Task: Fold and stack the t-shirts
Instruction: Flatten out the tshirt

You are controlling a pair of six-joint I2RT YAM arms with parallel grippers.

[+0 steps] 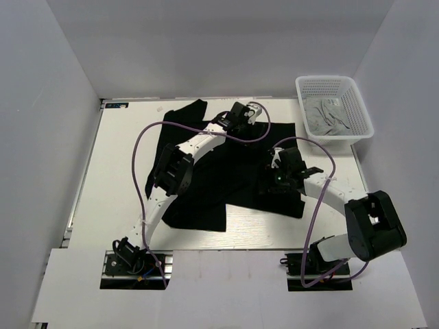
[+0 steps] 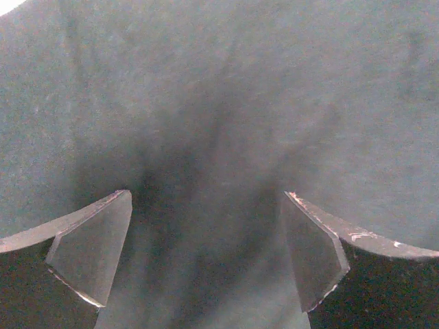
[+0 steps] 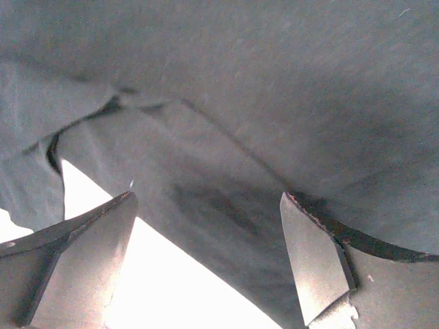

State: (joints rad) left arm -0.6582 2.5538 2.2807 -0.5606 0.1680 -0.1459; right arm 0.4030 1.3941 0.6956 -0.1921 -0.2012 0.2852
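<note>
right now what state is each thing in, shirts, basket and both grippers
black t-shirt, unfolded, spread creased on the table
grey t-shirt, crumpled inside the basket
basket, upright at the far right corner, holding the grey t-shirt
left gripper, fingers apart, nothing between them, over black cloth
right gripper, fingers apart, nothing between them, over the shirt's edge

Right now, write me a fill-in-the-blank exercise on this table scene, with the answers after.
The white plastic mesh basket holds a crumpled cloth t-shirt coloured light ____.
The large cloth t-shirt spread on the white table is ____.
The left hand and right hand both have fingers ____.
The basket stands at the table's far ____ corner.
Answers: grey; black; open; right.
</note>
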